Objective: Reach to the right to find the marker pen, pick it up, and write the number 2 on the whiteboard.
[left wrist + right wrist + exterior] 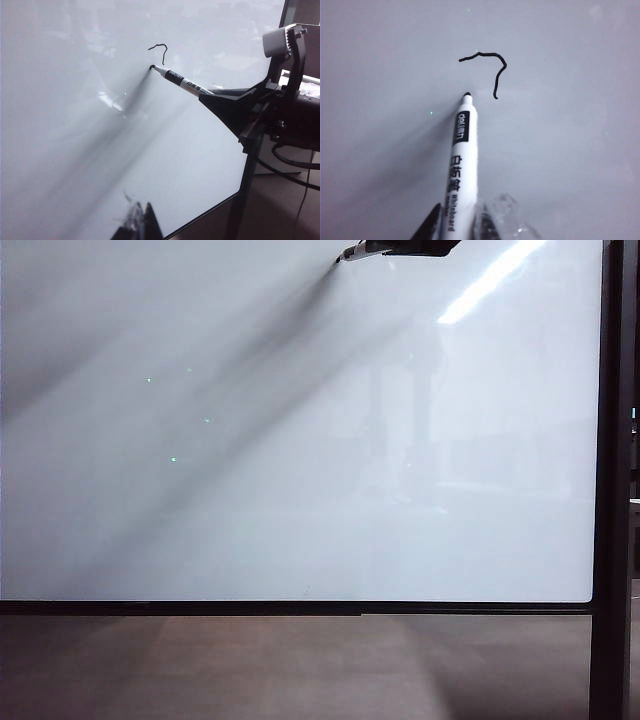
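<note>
The whiteboard [300, 490] fills the exterior view, with my right gripper [410, 248] at its top edge. There the dark tip and white barrel of the marker pen [347, 255] show. In the right wrist view my right gripper [461, 221] is shut on the marker pen [461, 160]. The pen's black tip rests on the whiteboard [570, 150], a short way from the lower end of a thin hooked black line, the partly drawn number 2 [490, 62]. The left wrist view shows the same line [158, 47], pen [181, 83] and right gripper [225, 102]. My left gripper [141, 220] hangs apart from them, shut and empty.
A thin black frame [300, 607] runs along the board's lower edge and a dark upright post [610, 480] stands at its right side. Below the board lies brown floor [250, 670]. Cables [295, 165] hang behind the right arm.
</note>
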Available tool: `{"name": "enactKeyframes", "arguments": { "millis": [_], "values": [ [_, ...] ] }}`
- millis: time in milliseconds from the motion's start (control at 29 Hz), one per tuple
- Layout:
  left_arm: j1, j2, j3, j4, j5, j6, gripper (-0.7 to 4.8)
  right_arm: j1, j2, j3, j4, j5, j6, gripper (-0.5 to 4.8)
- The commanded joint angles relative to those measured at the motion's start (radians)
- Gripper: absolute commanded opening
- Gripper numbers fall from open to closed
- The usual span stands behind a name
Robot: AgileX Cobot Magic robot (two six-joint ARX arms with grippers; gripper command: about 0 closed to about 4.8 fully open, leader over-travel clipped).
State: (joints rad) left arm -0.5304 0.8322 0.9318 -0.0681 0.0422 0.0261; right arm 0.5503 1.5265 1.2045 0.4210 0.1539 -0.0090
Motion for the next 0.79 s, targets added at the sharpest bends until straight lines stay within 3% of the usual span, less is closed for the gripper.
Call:
{"name": "enactKeyframes", "arguments": {
  "millis": [34,792],
  "values": [
    [0.002,-0.002,0.003,0.009,0.005,0.001,-0.05,0.0,-0.005,0.007,0.002,0.032,0.001,0.39],
    [0.002,-0.002,0.003,0.009,0.005,0.001,-0.05,0.0,-0.021,0.007,-0.029,0.137,0.001,0.4]
  ]
}}
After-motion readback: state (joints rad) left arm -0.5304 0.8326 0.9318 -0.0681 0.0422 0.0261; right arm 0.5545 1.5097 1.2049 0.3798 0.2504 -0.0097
